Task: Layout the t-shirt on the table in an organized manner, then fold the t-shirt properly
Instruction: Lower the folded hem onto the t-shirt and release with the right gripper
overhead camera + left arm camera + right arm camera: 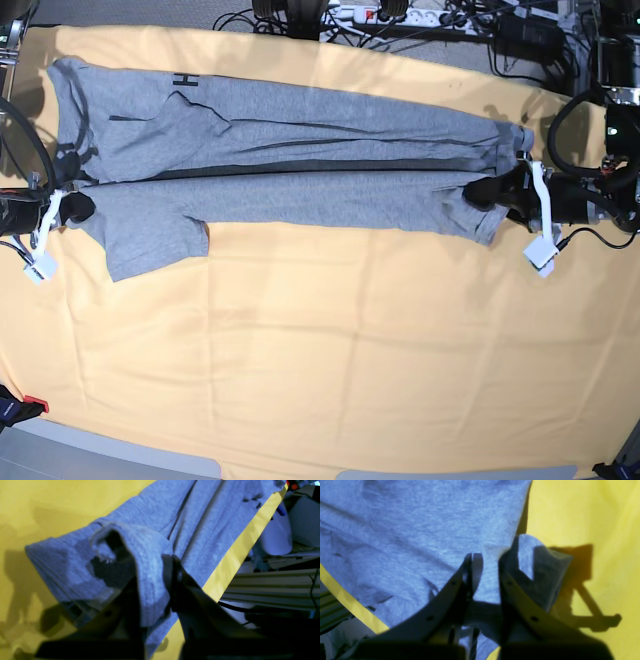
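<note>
A heather-grey short-sleeved cotton t-shirt (290,165) lies stretched in a long band across the far half of the wide table draped in pale yellow-orange cloth (330,350), running from the left edge almost to the right edge in the base view. A dark crease runs lengthwise along its middle, a short sleeve juts toward the near side at left, and a fragment of black lettering shows near the far left.

The left gripper (155,580), at the scene's right, is clenched on a bunched hem of the t-shirt, grey fabric draped over its dark fingers (185,590). The right gripper (486,567), at the scene's left, is likewise clamped on the shirt's edge, a fold of cloth curling over one finger.

Black cables and a white power strip (385,15) lie beyond the table's far edge.
</note>
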Tool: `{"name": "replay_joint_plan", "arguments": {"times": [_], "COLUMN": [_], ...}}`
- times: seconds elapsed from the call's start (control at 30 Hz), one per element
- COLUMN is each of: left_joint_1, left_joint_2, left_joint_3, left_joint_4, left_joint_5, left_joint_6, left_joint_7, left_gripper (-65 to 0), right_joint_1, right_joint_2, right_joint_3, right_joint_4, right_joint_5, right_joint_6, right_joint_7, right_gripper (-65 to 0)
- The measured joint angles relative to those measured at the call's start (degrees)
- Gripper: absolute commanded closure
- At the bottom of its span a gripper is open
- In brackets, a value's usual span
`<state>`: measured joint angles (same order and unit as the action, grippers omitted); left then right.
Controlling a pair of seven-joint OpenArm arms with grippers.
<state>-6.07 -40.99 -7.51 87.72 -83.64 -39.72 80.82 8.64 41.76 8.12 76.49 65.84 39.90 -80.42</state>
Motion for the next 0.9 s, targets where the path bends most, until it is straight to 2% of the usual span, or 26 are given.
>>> {"name": "replay_joint_plan", "arguments": {"times": [0.03, 0.07, 0.1, 0.17, 0.2, 0.23, 0.27, 0.47, 0.6, 0.87, 0.9], "left_joint_1": [0.00, 0.00, 0.00, 0.00, -0.02, 0.00, 0.00, -0.02, 0.00, 0.00, 0.00], "left_joint_2": [0.00, 0.02, 0.02, 0.02, 0.00, 0.02, 0.00, 0.00, 0.00, 0.00, 0.00], "left_joint_3": [0.00, 0.00, 0.00, 0.00, 0.00, 0.00, 0.00, 0.00, 0.00, 0.00, 0.00], "left_joint_4": [0.00, 0.00, 0.00, 0.00, 0.00, 0.00, 0.00, 0.00, 0.00, 0.00, 0.00], "left_joint_5": [0.00, 0.00, 0.00, 0.02, 0.02, 0.02, 0.04, 0.02, 0.02, 0.02, 0.02], "left_joint_6": [0.00, 0.00, 0.00, 0.00, 0.00, 0.00, 0.02, 0.02, 0.00, 0.00, 0.00], "left_joint_7": [0.00, 0.00, 0.00, 0.00, 0.00, 0.00, 0.04, 0.02, 0.02, 0.02, 0.02], "left_gripper": [0.0, -5.1, -13.2, -29.1, -34.6, -36.9, -37.1, -37.1, -37.1, -37.1, -37.1], "right_joint_1": [0.11, 0.13, 0.11, 0.09, 0.11, 0.15, 0.39, 5.88, 8.76, 7.82, 7.17], "right_joint_2": [0.00, 0.02, 0.04, 0.04, 0.11, 0.20, 0.35, 1.09, 1.07, 0.50, 0.09], "right_joint_3": [0.00, 0.00, 0.00, 0.00, 0.00, 0.00, 0.00, -0.04, -0.04, -0.04, -0.04], "right_joint_4": [0.00, 0.00, 0.00, 0.00, 0.00, 0.00, 0.00, 0.00, 0.02, 0.00, 0.00], "right_joint_5": [0.02, 0.02, 0.02, -0.15, -0.44, -0.44, -0.44, -0.24, 0.83, 0.90, 0.63], "right_joint_6": [0.00, 0.00, 0.00, 0.02, 0.02, 0.00, 0.00, 0.00, -1.31, -1.75, -1.77], "right_joint_7": [0.00, 0.02, 0.02, 0.00, -0.02, -0.09, -0.13, -0.20, -0.17, -0.15, 1.73], "right_gripper": [0.0, 0.0, -4.3, -20.2, -28.9, -36.0, -40.0, -40.7, -40.7, -40.7, -40.7]}}
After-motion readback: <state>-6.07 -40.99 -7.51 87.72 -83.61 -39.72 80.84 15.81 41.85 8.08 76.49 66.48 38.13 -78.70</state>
